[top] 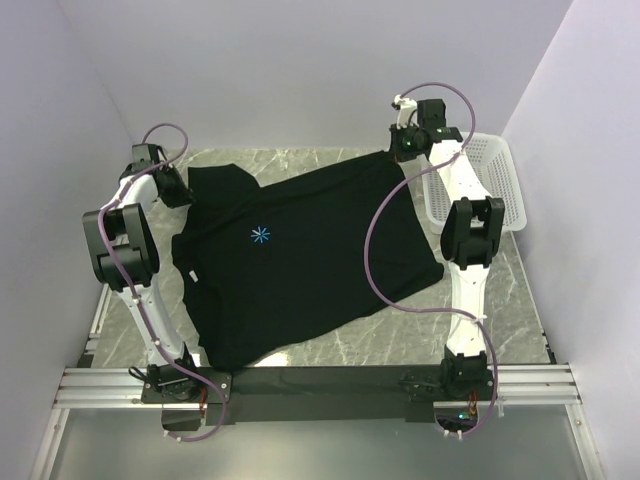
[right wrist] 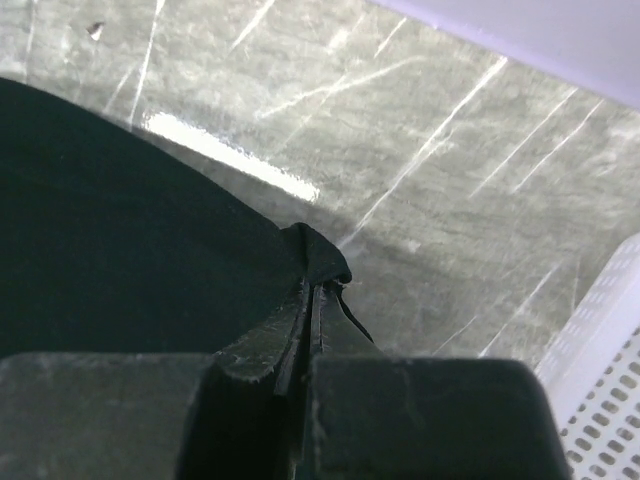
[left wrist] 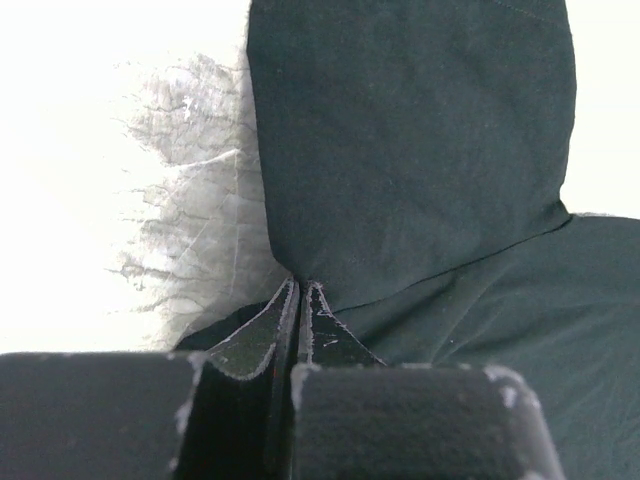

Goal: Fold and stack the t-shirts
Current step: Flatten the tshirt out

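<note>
Black cloth t-shirt (top: 310,270) on veined marble table (top: 380,342), far corners pinched tight in left fingers (left wrist: 250,342) and right fingers (right wrist: 262,348)

Both arms stretch out to the far side, elbows raised, left gripper (left wrist: 300,290) and right gripper (right wrist: 313,285) each pinched tight.

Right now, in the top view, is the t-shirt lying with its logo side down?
No: the light-blue starburst logo shows plainly on the upper face of the spread black t-shirt.
</note>
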Robot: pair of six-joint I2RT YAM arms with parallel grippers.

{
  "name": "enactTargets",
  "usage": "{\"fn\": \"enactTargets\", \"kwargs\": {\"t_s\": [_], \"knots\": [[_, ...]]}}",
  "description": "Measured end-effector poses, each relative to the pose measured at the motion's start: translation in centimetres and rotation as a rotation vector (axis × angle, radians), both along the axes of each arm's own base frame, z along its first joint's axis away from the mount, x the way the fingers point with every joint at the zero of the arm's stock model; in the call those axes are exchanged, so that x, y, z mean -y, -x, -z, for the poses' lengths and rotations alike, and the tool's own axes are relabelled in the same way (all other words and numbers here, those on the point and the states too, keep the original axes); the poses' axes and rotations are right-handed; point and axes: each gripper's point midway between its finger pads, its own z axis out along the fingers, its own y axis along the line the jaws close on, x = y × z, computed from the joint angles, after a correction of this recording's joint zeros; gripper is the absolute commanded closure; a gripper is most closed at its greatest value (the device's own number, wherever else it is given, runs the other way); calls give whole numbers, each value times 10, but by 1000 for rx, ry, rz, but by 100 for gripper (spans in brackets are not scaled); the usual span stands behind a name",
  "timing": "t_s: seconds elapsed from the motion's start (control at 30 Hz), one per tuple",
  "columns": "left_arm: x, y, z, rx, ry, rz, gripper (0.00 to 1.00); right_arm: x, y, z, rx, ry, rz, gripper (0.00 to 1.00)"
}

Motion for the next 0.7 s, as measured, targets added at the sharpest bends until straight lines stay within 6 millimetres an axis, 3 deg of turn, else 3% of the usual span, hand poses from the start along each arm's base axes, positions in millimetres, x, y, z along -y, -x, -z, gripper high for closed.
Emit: {"fn": "enactTargets", "kwargs": {"t_s": [0.47, 0.7], "knots": [[-8, -6, -19, 49, -66, 24, 99, 4, 7, 18, -45, 5, 6, 100], [-16, -12, -59, 153, -140, 30, 99, 9, 6, 19, -50, -3, 26, 100]]}}
